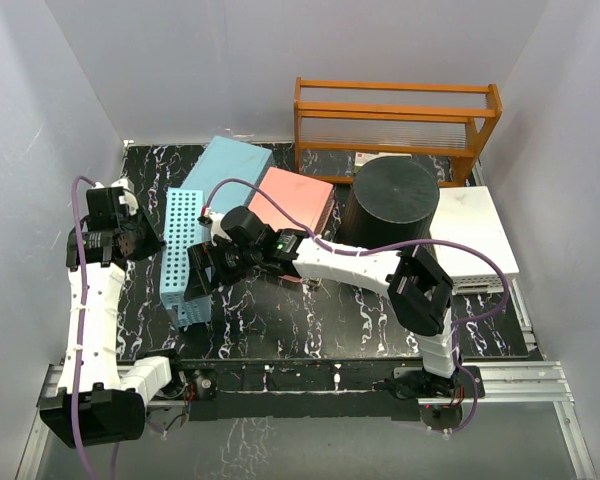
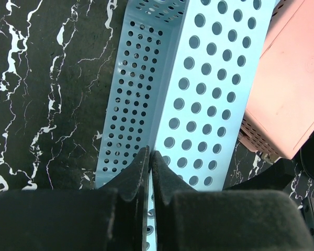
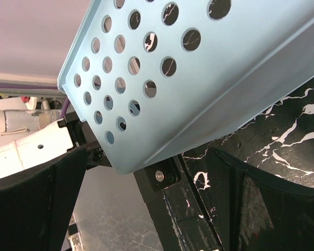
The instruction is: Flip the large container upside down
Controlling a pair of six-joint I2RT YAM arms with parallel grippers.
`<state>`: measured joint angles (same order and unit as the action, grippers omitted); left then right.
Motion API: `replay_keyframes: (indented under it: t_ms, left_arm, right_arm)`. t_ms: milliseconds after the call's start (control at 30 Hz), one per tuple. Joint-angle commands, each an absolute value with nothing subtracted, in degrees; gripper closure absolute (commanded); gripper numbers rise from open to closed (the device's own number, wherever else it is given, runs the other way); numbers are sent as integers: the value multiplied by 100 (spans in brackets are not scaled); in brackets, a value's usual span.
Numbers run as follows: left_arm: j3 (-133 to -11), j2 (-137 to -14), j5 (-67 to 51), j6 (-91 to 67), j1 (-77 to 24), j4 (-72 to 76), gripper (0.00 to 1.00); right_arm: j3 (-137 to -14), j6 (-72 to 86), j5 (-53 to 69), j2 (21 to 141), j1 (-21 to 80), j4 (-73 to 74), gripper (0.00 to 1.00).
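A round black bucket [image 1: 393,197] stands at the back right of the marble table [image 1: 360,320] with a flat round face up. Neither gripper is near it. The large container, a light blue perforated basket [image 1: 184,250], stands tipped on its long side at the left. My left gripper [image 1: 152,243] is shut on the thin wall of this blue basket [image 2: 199,94], fingertips pinched together [image 2: 148,154]. My right gripper [image 1: 202,268] is open at the basket's near end, and the blue basket [image 3: 188,73] hangs over the gap between its spread fingers [image 3: 149,157].
A second light blue basket [image 1: 235,168] and a pink basket [image 1: 295,200] lie behind the tipped one. A white basket [image 1: 475,235] sits right of the bucket. An orange wooden rack [image 1: 395,115] stands at the back. The pink basket [image 2: 288,89] is also in the left wrist view.
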<state>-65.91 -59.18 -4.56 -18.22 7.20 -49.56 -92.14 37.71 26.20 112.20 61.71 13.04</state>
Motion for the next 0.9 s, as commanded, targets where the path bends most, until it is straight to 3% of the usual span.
replay_keyframes:
  t_ms: [0,433,867]
  left_arm:
    - [-6719,-5980,-631,-1765,810,-4951,100]
    - [-6548,-5669,-3075,-3115,845,-4087,100]
    - [-5576,-5331,-3460,-3749,1052,-3401,100]
  right_arm:
    - [-9425,3655,2492,10900,6141,1254,3]
    - [-9004,3703,2182,10129,6112,1262,3]
    - [-8936,3618,2017,9628,6106,1352,2]
